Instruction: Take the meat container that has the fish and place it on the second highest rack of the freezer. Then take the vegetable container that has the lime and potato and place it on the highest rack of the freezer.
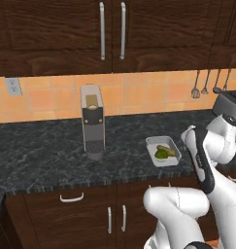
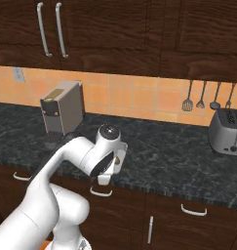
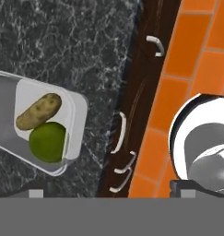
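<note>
The vegetable container (image 1: 163,151) is a shallow pale tray on the dark counter, right of the coffee machine. It holds the green lime (image 1: 160,154) and the tan potato (image 1: 164,148). From above, the hand view shows the container (image 3: 72,133) at the left, with the potato (image 3: 38,110) lying beside the lime (image 3: 48,141). My gripper (image 3: 111,193) hangs open over the counter's front edge, to one side of the tray, with nothing between its fingers. The meat container, the fish and the freezer are out of view.
A tall coffee machine (image 1: 92,121) stands mid-counter and a toaster (image 2: 227,132) sits at the right end. Utensils (image 2: 202,97) hang on the tiled wall. Dark wood cabinets run above and below the counter, and the floor (image 3: 196,55) is orange tile.
</note>
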Motion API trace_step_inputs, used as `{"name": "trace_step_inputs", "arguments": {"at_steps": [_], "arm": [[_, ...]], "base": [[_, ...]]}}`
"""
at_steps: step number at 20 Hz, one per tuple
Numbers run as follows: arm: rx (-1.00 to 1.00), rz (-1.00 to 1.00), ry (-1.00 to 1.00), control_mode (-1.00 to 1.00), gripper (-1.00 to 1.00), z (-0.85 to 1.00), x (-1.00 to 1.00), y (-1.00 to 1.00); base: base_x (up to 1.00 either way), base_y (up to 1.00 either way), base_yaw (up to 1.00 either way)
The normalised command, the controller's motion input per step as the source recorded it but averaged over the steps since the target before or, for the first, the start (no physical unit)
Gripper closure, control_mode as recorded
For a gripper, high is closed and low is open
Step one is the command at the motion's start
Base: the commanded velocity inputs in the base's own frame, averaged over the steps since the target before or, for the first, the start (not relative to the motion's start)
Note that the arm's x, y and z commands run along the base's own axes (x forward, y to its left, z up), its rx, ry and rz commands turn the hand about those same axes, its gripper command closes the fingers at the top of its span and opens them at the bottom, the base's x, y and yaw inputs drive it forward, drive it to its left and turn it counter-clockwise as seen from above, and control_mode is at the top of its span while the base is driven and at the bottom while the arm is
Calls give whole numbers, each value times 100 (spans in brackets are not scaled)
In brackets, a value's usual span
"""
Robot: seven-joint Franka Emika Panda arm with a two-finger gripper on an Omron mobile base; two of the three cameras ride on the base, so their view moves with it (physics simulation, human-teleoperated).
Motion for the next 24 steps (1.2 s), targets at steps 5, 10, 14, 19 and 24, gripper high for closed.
{"name": "trace_step_inputs", "arguments": {"at_steps": [5,10,14,19,24], "arm": [[0,1,10,-100,-100,-52,65,0],[0,1,11,-100,-100,-60,51,0],[0,0,8,-100,-100,-39,66,0],[0,0,8,-100,-100,-41,54,0],[0,2,8,-100,-100,-76,-6,0]], "base": [[0,0,0],[0,0,0],[0,0,0],[0,0,0],[0,0,0]]}}
